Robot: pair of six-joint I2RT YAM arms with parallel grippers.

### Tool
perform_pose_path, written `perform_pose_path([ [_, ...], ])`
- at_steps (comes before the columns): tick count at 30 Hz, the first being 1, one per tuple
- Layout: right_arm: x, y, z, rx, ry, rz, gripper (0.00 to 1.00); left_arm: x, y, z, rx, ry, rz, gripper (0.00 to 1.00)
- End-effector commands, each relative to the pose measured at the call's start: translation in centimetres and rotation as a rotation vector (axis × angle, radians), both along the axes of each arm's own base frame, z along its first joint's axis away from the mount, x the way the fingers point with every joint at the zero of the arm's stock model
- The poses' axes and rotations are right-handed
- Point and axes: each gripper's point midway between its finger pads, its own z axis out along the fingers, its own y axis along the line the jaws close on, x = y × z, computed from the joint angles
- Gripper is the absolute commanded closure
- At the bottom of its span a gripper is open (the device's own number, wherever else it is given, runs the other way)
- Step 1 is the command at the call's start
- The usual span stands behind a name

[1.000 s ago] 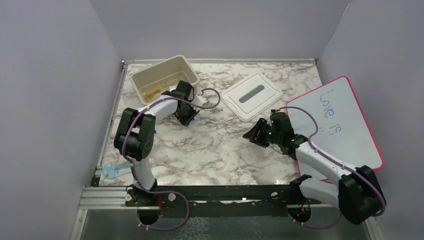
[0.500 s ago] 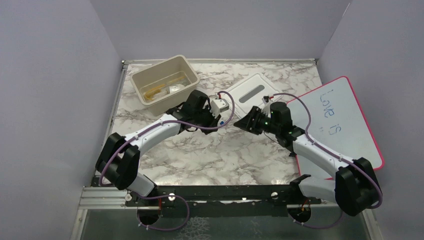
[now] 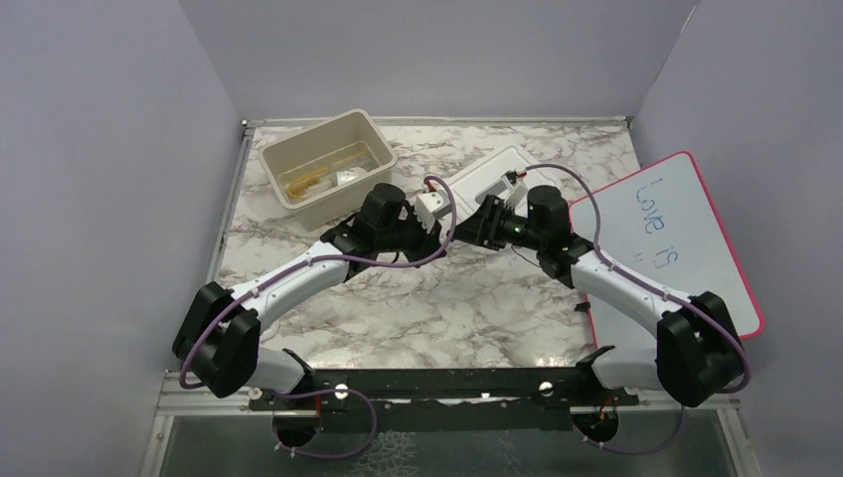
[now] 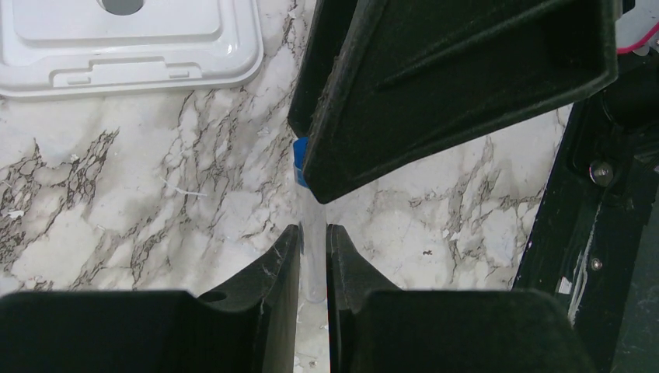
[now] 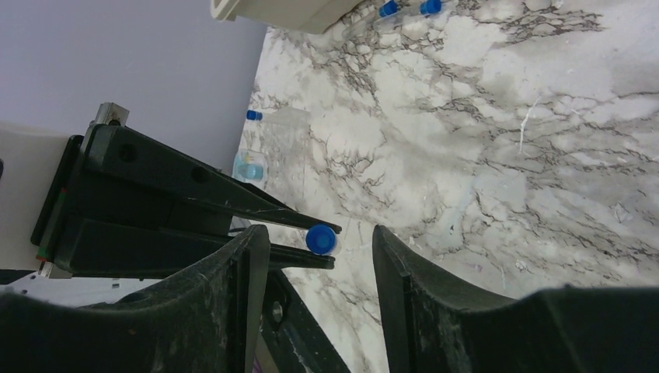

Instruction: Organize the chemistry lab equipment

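Note:
A thin clear tube [image 4: 313, 264] with a blue cap [image 5: 321, 238] is pinched between the fingers of my left gripper [image 4: 312, 229], which is shut on it above the marble table. My right gripper [image 5: 321, 256] is open and faces the left one tip to tip, its jaws standing either side of the capped end without touching it. One right finger [image 4: 451, 85] hides most of the cap in the left wrist view. From above, the two grippers meet at mid-table [image 3: 462, 227], in front of the white lid [image 3: 497, 171].
A beige bin [image 3: 370, 129] with amber items inside stands at the back left. The red-bordered whiteboard [image 3: 666, 238] lies at the right. Two more blue-capped tubes [image 5: 388, 9] lie near the bin, and small blue pieces [image 5: 250, 167] by the left wall.
My left arm swung from the bin out to mid-table with the tube. The right gripper moved up and left to meet it, and its jaws opened wider.

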Motion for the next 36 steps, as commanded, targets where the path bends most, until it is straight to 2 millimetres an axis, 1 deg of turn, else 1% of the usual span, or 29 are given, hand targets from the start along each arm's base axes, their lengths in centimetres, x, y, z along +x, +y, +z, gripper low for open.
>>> perform_pose_path([
  [1, 0.0, 1.3, 1.1, -0.005, -0.058, 0.07, 0.46, -0.4, -0.5, 1.3, -0.047, -0.021, -0.023, 0.82],
  [3, -0.1, 1.5, 0.7, -0.016, -0.05, 0.075, 0.49, -0.4, -0.5, 1.4, -0.047, -0.021, -0.025, 0.82],
  [9, 0.3, 1.5, 0.4, -0.048, -0.061, 0.058, 0.63, -0.3, -0.4, 1.0, -0.03, -0.013, -0.021, 0.82],
  [14, 0.6, 1.5, 0.3, -0.079, -0.079, 0.051, 0.7, -0.3, -0.4, 1.0, -0.027, -0.016, -0.023, 0.82],
  [17, 0.7, 1.6, 0.3, -0.089, -0.078, 0.054, 0.79, -0.2, -0.3, 1.2, -0.027, -0.018, -0.016, 0.81],
  [18, 0.7, 1.6, 0.4, -0.092, -0.079, 0.052, 0.81, 0.0, -0.2, 1.3, -0.023, -0.024, -0.003, 0.79],
  [19, 0.8, 1.5, 0.5, -0.097, -0.082, 0.045, 0.82, 0.3, -0.1, 1.4, -0.019, -0.029, 0.017, 0.74],
  [22, 1.0, 1.3, 0.9, -0.111, -0.089, 0.024, 0.84, 0.7, 0.4, 2.0, -0.007, -0.054, 0.047, 0.63],
  [25, 1.4, 1.1, 1.4, -0.128, -0.108, 0.006, 0.84, 1.3, 1.1, 2.9, 0.009, -0.089, 0.088, 0.44],
  [26, 1.6, 1.1, 1.5, -0.137, -0.115, 0.0, 0.84, 1.6, 1.4, 3.5, 0.016, -0.112, 0.105, 0.39],
  [28, 1.9, 1.0, 1.7, -0.159, -0.128, -0.009, 0.84, 2.0, 2.6, 4.5, 0.045, -0.157, 0.144, 0.33],
  [31, 2.5, 1.2, 1.8, -0.206, -0.151, -0.015, 0.84, 2.7, 4.8, 7.8, 0.059, -0.265, 0.242, 0.32],
  [32, 2.7, 1.5, 2.0, -0.219, -0.168, -0.021, 0.84, 3.0, 5.8, 9.4, 0.054, -0.309, 0.293, 0.32],
  [33, 2.7, 1.6, 1.8, -0.242, -0.169, -0.023, 0.84, 3.7, 7.4, 11.1, 0.055, -0.356, 0.382, 0.32],
  [36, 3.0, 3.0, 1.9, -0.295, -0.206, -0.035, 0.84, 4.6, 12.0, 17.2, 0.025, -0.475, 0.633, 0.31],
])
